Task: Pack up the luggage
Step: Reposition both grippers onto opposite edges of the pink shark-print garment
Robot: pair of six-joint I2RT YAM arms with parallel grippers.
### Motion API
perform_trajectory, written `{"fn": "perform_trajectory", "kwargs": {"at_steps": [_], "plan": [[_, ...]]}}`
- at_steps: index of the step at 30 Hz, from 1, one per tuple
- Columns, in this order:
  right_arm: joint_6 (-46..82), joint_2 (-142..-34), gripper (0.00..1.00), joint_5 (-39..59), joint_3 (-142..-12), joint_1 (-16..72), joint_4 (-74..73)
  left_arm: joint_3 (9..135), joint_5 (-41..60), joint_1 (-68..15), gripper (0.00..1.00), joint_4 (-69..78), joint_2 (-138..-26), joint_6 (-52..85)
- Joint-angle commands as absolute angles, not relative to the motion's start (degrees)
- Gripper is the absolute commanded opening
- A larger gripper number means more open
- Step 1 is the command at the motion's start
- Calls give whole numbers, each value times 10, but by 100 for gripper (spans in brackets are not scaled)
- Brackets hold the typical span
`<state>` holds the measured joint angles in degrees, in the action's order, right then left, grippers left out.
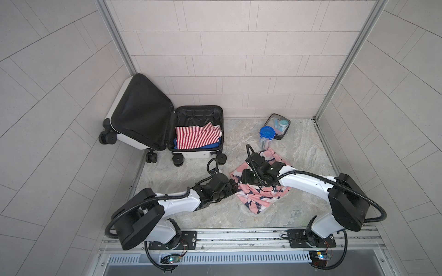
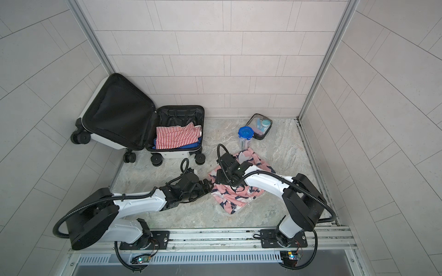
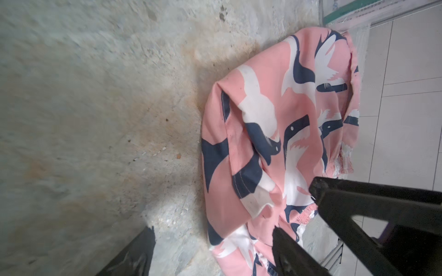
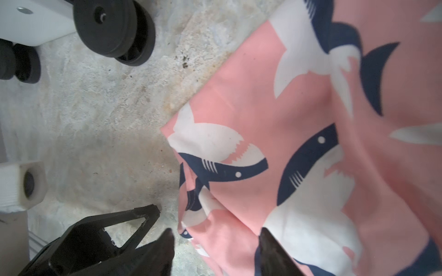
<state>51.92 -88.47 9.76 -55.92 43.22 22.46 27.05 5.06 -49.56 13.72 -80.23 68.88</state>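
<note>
The left gripper (image 3: 212,229) and right gripper (image 4: 216,230), both parted and empty, sit at the pink shark-print cloth shorts (image 1: 253,198), right of the open white hard-shell luggage (image 1: 141,112). The next move is probably pinching the hem.

My cell: marbled grey stone floor (image 1: 299,153) with rusty stains (image 3: 143,107). Pale tiled back wall (image 1: 227,59) beyond the floor, tiled side walls (image 1: 47,95) flanking it, aluminium posts (image 1: 114,35) at its far corners. Metal rail (image 1: 239,235) along its near edge. Light soft and even.
</note>
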Motion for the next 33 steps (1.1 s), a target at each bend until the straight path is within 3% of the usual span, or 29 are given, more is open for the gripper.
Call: {"fn": "perform_trajectory", "kwargs": {"at_steps": [1,5,13,21,30,33], "plan": [[490,-846,68,53,-571,433,275,260,70,-494,83,213,-834,725],[461,-809,75,28,-572,415,309,265,78,-496,82,243,-865,735],[411,-725,78,37,-540,302,351,289,82,-501,80,238,-891,730],[295,-690,86,72,-507,99,373,319,88,-500,64,238,-922,719],[242,-799,86,132,-526,-54,336,348,97,-500,15,240,-952,711],[246,-852,85,171,-533,-78,311,352,96,-498,6,238,-954,711]]}}
